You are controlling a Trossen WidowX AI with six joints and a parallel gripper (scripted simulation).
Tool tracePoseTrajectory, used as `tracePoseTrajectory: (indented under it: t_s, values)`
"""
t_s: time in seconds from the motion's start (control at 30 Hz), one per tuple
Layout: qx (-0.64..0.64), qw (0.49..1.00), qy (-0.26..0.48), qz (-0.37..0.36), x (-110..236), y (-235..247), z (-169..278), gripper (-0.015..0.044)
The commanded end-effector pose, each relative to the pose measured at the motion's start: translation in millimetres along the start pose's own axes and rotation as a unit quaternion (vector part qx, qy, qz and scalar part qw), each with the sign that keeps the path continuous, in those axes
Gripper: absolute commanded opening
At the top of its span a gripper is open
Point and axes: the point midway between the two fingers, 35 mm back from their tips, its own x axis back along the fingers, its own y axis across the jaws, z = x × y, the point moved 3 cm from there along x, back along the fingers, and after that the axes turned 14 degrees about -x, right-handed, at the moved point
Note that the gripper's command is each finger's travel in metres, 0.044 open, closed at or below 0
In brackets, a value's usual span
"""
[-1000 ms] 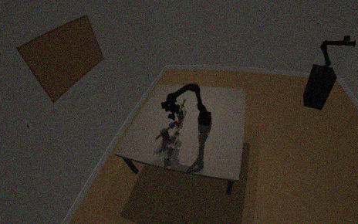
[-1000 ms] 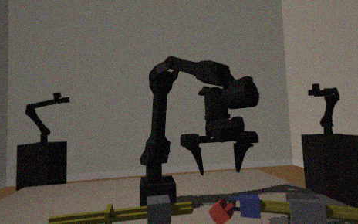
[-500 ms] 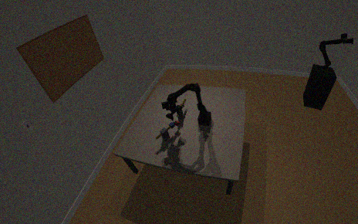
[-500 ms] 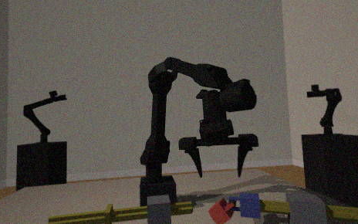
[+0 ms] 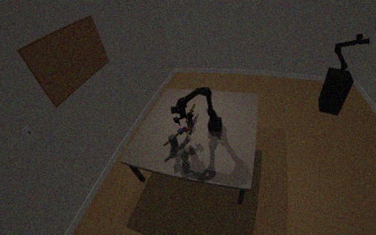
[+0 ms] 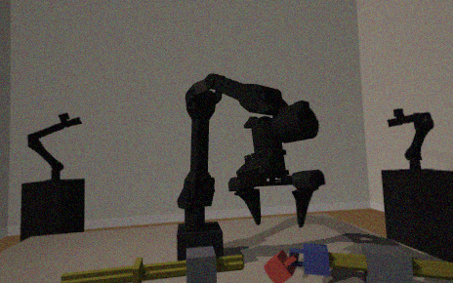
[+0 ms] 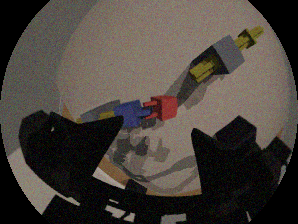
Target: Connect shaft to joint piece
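Gripper [image 6: 277, 211] above red joint piece [image 6: 279, 266], fingers fully spread, holding nothing.
Risk: an off-centre descent near the bench's front edge could strike the blue piece [image 6: 314, 258] instead, missing the grasp.

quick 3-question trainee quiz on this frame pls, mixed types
1. True or false: the gripper is shut on the red joint piece.
2. The red joint piece hangs on which part? A) blue piece B) grey block C) table
3. Fill in: the fingers hang ____ the shafts, touching nothing.

Key: 1 false, it is open and empty. 2 A. 3 above.
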Motion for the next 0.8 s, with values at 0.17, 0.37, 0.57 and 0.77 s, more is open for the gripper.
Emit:
tracePoseTrajectory:
  t_s: [0.17, 0.37, 0.57, 0.77]
  values:
    - [-0.132, 0.991, 0.011, -0.018, 0.2, -2.1, -0.7, 0.0440]
    - [-0.221, 0.975, 0.019, -0.025, -1.4, -3.2, -1.4, 0.0440]
    - [-0.309, 0.950, 0.028, -0.031, -3.0, -4.3, -2.1, 0.0440]
    - [-0.394, 0.917, 0.039, -0.036, -4.6, -5.5, -2.8, 0.0440]
